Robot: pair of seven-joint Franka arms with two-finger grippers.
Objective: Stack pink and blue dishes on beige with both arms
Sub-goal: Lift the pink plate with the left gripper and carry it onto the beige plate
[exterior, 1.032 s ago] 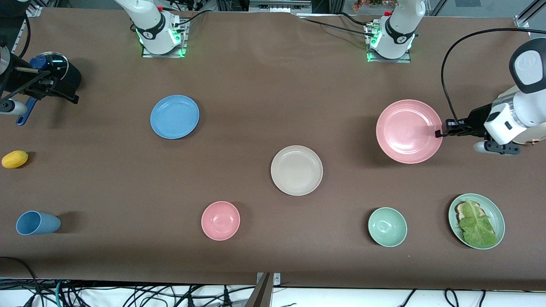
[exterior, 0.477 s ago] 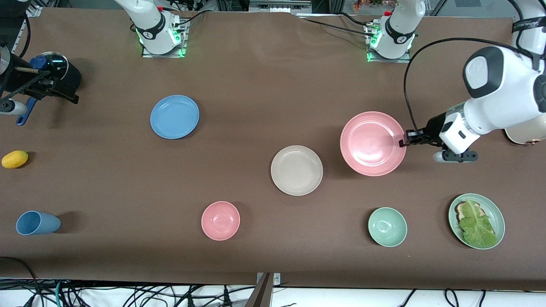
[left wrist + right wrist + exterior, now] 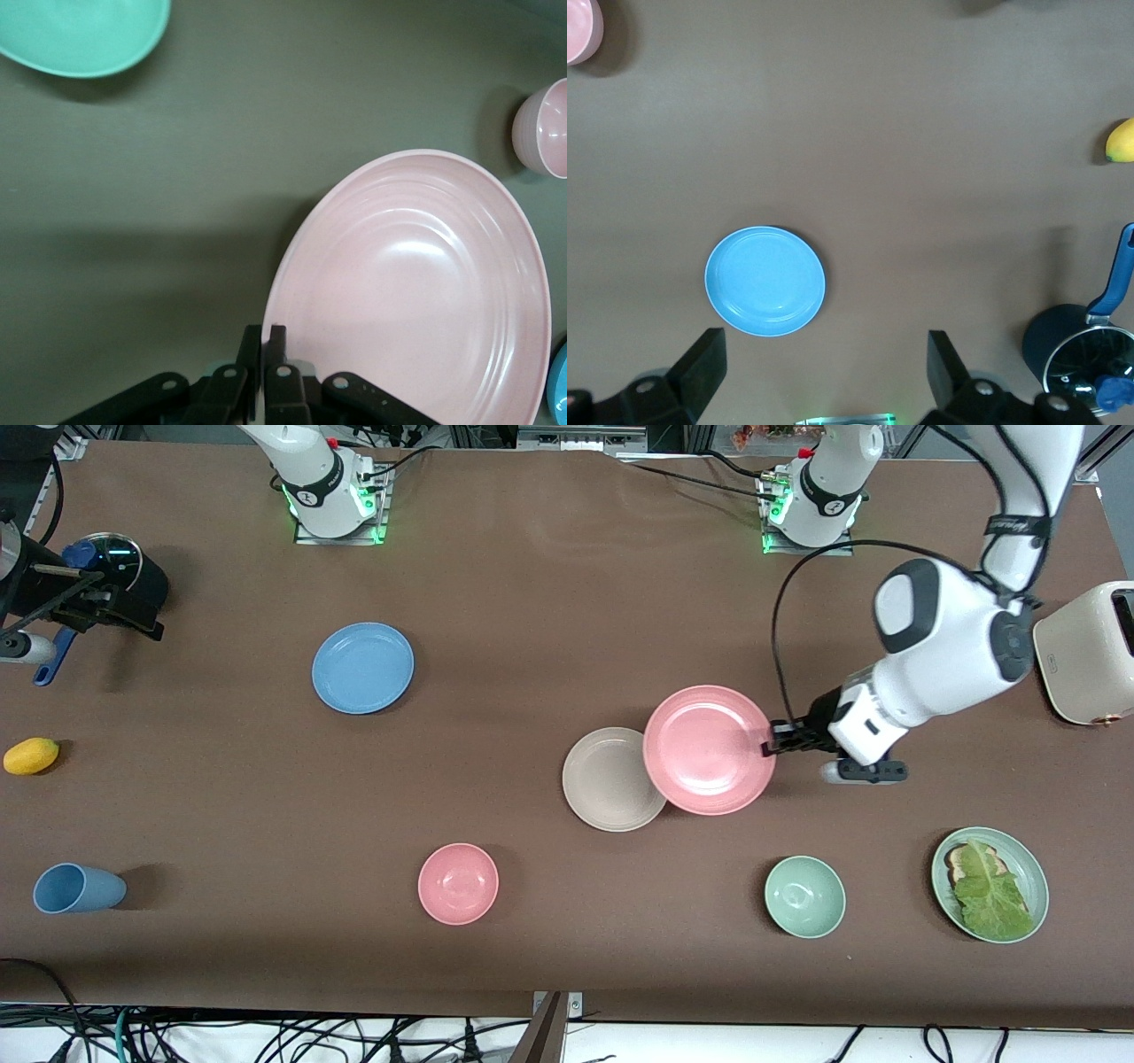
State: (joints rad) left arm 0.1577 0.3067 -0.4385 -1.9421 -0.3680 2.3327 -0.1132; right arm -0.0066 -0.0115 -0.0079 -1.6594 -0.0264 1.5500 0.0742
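My left gripper is shut on the rim of the pink plate, at the edge toward the left arm's end of the table. It holds the plate over the table, and the plate's other edge overlaps the rim of the beige plate, which lies mid-table. The light blue plate lies flat toward the right arm's end. High above that plate hangs my right gripper, open and empty; the front view shows it.
A pink bowl, a green bowl and a green plate with lettuce sit nearer the front camera. A blue cup, a lemon and a dark pot sit at the right arm's end. A cream toaster stands at the left arm's end.
My left gripper has carried the pink plate from the left arm's end toward mid-table, until its edge overlaps the beige plate. The blue plate has not moved.
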